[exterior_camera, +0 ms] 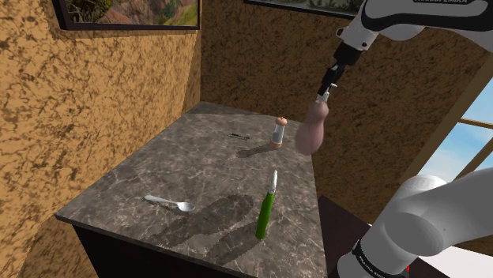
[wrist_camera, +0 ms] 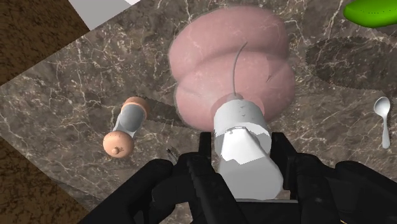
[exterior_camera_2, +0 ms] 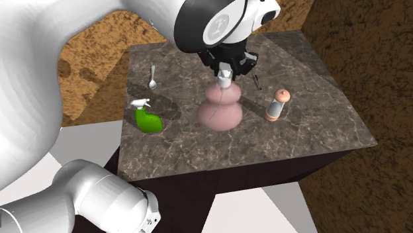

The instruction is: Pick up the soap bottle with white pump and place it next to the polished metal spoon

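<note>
The round pink soap bottle (exterior_camera_2: 220, 109) is pinched by its white pump (exterior_camera_2: 226, 83) in the black gripper (exterior_camera_2: 226, 71), above the dark marble table (exterior_camera_2: 311, 126). In the second exterior view, the shiny metal spoon (exterior_camera_2: 153, 76) is seen at its ten o'clock.

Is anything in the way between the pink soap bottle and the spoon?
Nothing visible does. The gripper holds the soap bottle by its white pump above the table, and the table between it and the spoon is bare. The green spray bottle stands off to the side of that path.
</note>
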`<state>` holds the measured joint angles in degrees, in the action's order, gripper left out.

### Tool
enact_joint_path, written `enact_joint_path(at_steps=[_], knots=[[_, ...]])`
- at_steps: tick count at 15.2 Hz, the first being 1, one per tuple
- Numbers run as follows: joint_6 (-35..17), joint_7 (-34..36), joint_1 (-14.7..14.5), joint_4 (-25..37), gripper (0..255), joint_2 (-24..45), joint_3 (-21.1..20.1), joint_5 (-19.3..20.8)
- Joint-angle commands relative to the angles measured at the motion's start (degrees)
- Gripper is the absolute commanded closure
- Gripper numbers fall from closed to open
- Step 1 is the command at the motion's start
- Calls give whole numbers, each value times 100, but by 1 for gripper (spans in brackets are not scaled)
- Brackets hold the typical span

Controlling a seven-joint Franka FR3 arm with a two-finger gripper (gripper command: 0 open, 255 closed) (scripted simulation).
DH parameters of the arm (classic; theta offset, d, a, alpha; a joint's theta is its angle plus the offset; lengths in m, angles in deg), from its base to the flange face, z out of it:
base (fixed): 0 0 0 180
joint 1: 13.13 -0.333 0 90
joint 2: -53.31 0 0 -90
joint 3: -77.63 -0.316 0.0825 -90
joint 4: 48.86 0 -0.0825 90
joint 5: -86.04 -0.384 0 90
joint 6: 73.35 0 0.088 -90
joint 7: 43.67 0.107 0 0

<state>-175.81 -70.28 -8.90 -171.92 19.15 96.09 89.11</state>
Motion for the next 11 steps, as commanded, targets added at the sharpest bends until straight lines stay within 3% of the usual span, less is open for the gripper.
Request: enact_joint_path(at_steps=[1, 11], knots=[[152, -2, -10, 190, 255, 32, -4, -11], [882, 19, -80, 1187, 255, 303, -27, -90]])
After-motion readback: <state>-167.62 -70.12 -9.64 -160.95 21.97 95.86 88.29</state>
